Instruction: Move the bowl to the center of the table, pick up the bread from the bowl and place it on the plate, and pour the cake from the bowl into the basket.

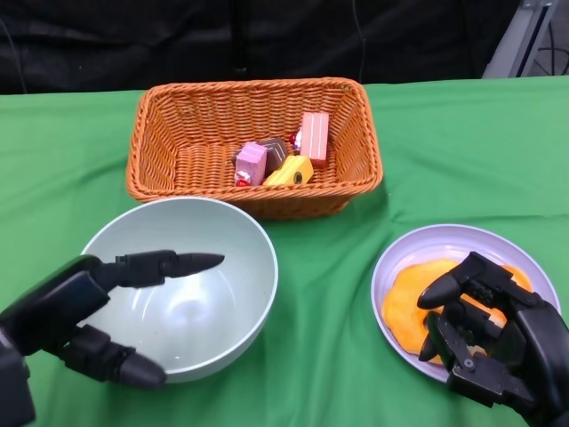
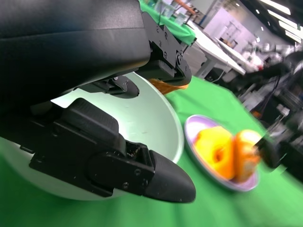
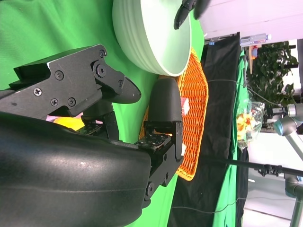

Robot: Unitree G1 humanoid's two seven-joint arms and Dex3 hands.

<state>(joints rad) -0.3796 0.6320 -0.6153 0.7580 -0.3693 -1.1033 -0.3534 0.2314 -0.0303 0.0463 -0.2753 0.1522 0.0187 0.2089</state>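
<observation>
- Green cloth (image 1: 338, 294) covers our table in the head view. Our pale green bowl (image 1: 240, 240) stands left of the middle, just in front of the orange wicker basket (image 1: 169, 116), and it holds nothing.
- Inside the basket we see the cake pieces (image 1: 276, 160): pink, brown, yellow and a tall pink slab.
- Our left hand (image 1: 80, 311) is at the bowl's near left rim, fingers spread, one long finger reaching over the inside and another outside below the rim. We cannot tell whether they touch the bowl.
- The lilac plate (image 1: 444, 240) lies to the right of the bowl, apart from it, with the orange bread (image 1: 404, 298) on it. Our right hand (image 1: 484, 334) hovers over the plate's near right part, fingers curled loosely, holding nothing that we can see.
- From the right wrist, our right hand (image 3: 118, 118) fills the near view, fingers parted. Beyond it are the bowl (image 3: 142, 38), the basket (image 3: 194, 109) and a fingertip of our left hand (image 3: 182, 14) over the bowl's rim.
- From the left wrist, our left hand (image 2: 113, 137) straddles the bowl's (image 2: 161, 123) rim with fingers apart. Farther off sits the plate (image 2: 189, 142) with the bread (image 2: 218, 151), and a blurred dark shape at its far edge.
</observation>
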